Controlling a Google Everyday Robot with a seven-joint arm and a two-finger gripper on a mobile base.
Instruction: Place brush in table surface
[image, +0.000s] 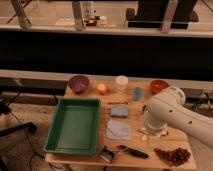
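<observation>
One hand (146, 130) over table surface (136, 114)

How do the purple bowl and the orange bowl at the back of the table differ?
The purple bowl sits back left, standing clear; the orange bowl sits back right, close by the white arm. The purple bowl looks dark, the orange bowl brighter. Both are round and upright. The claw hangs well above the table's right side.

likely a robotics lab: pincer (146, 131) well above table (137, 106), glass partition (50, 12) behind
</observation>
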